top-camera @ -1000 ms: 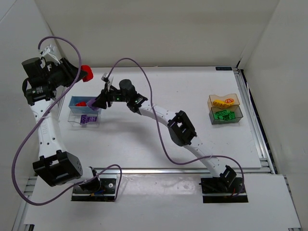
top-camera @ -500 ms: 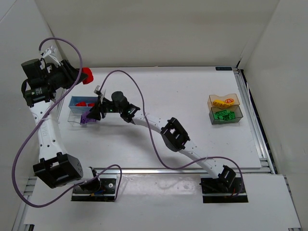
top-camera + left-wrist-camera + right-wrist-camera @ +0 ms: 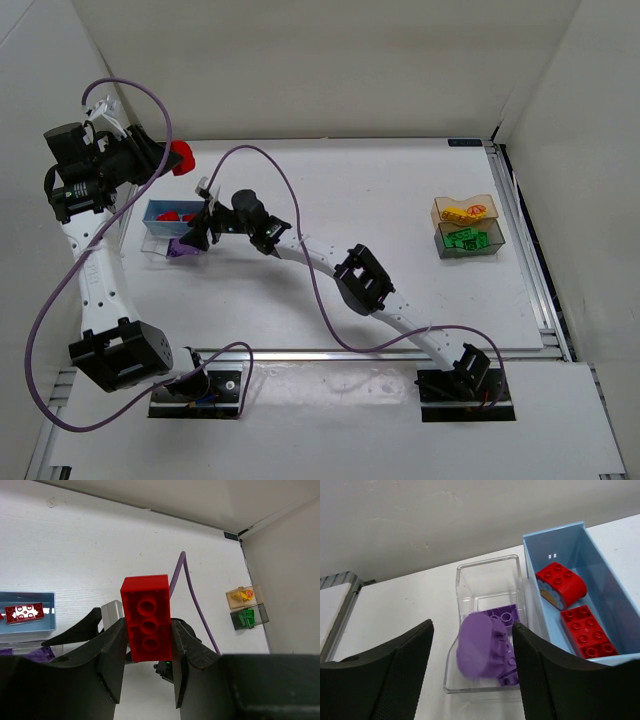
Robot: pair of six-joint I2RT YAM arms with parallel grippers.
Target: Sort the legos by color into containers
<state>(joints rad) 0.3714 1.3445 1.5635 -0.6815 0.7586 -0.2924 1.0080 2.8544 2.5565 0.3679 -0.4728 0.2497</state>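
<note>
**Top view.** My left gripper hangs behind the blue container, with open table to its right. The yellow and green legos lie boxed well apart from it.

**Left wrist view.** My fingers clamp a red brick.

**Right wrist view.** My right gripper stands wide. Between its fingers, touching neither, a purple block lies in the clear container. The blue wall is just to the right.

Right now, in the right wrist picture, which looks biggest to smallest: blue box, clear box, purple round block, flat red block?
1. blue box, though cut off at the edge
2. clear box
3. purple round block
4. flat red block
</note>
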